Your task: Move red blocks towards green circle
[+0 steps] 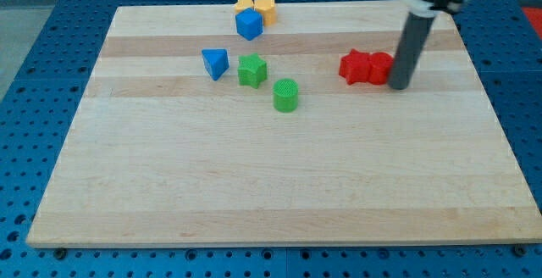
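Note:
Two red blocks (366, 67) sit side by side, touching, right of the board's middle near the view's top; their shapes are hard to make out. My tip (398, 86) rests right against the right side of the right red block. The green circle (286, 95), a short green cylinder, stands to the left of the red blocks and slightly lower in the view, a clear gap between them.
A green star block (251, 70) sits just up-left of the green circle. A blue triangular block (215, 62) lies left of the star. A blue cube (249, 25) and two yellow blocks (264, 8) cluster at the top edge of the wooden board (279, 185).

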